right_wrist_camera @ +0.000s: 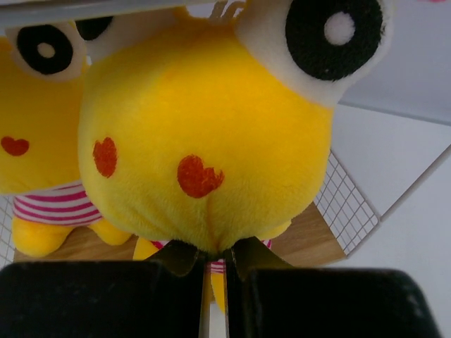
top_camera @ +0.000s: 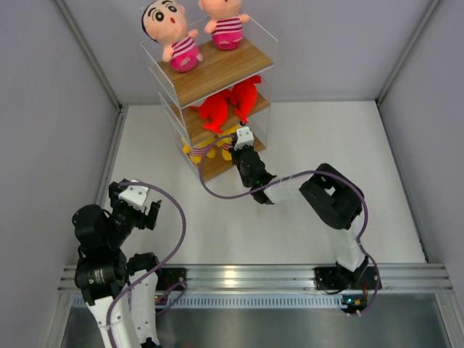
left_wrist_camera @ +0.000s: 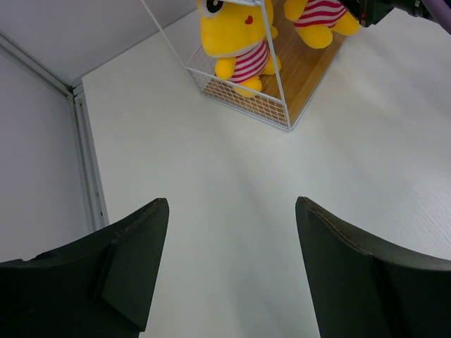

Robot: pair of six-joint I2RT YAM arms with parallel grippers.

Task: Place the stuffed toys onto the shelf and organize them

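Presently we are cataloguing outward from the working gripper:

- Right gripper [right_wrist_camera: 215, 259]: we are recording the fingers as all but closed, pinching a fold of plush at the lower seam of the held yellow figure [right_wrist_camera: 204, 134].
- Held yellow figure: it is filling the right wrist view, face to the camera, straight ahead of the fingertips and touching them. It is sitting inside the bottom tier of the shelf [right_wrist_camera: 320, 236], its long axis apparently rising from the board.
- Second yellow figure [right_wrist_camera: 35, 148]: it is standing just beside the first, on the same board.
- Governing relation: we are judging a release and withdrawal to be next. The toy is lying directly ahead, within the wire frame, so the exit is running back along the arm's own line.
- Left gripper [left_wrist_camera: 231, 211]: jaws are standing wide, holding nothing, over the bare table [left_wrist_camera: 211, 155], well apart from the shelf. The right arm is far nearer.
- Upper tiers: red sharks [top_camera: 214, 112] are occupying the middle board, boy dolls [top_camera: 174, 36] the top.
- Hidden: the held toy's body and feet are being masked, so we are unable to tell whether it is resting on the board. One boy doll's head is being cut off by the frame edge.
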